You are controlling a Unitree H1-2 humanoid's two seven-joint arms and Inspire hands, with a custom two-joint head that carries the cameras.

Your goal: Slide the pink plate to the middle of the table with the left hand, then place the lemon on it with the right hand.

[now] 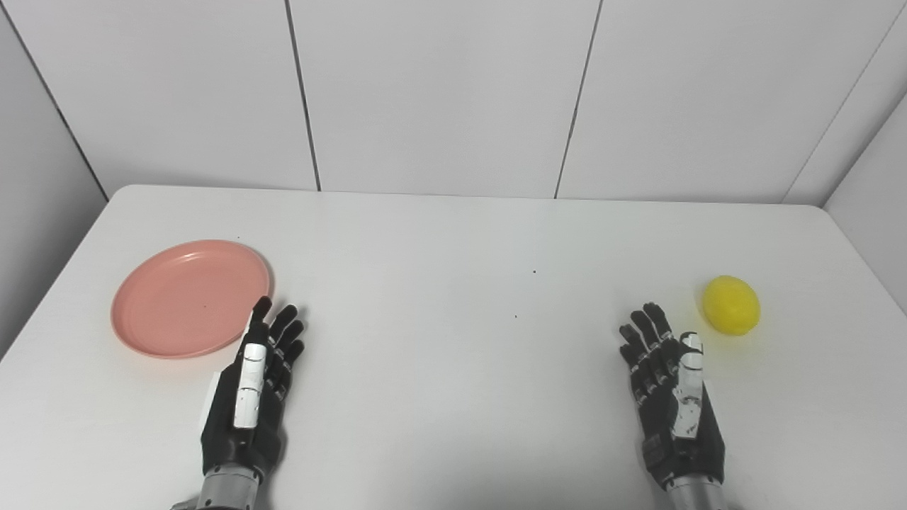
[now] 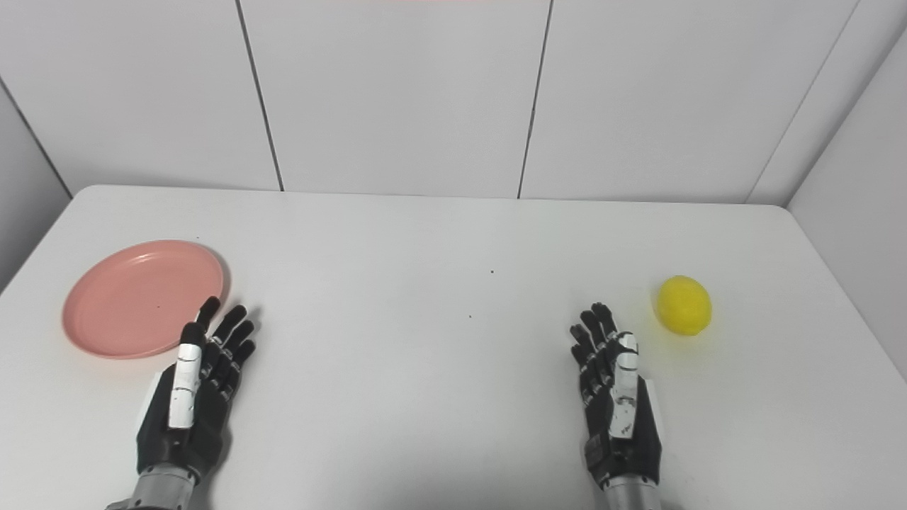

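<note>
A round, shallow pink plastic plate [image 1: 190,297] lies flat on the left side of a white bench [image 1: 453,368], well away from the bench's middle and holding nothing. Just beside its near right rim is the robot's black left hand [image 1: 251,397], palm turned inward with a white thumb on top; its dark fingers [image 1: 283,333] are extended and a little apart, holding nothing, the foremost fingertip reaching to the plate's edge, though whether it touches the rim cannot be told. Far across the bench, on the right side, a bright yellow lemon [image 1: 731,304] sits alone on the surface. The black right hand [image 1: 673,397] is near it, on its left and closer to the robot, apart from the fruit, its fingers [image 1: 641,347] likewise straight and spread, grasping nothing. Both forearms enter from the lower edge. Pale grey wall panels [image 1: 439,92] with dark vertical seams close off the back of the bench.
</note>
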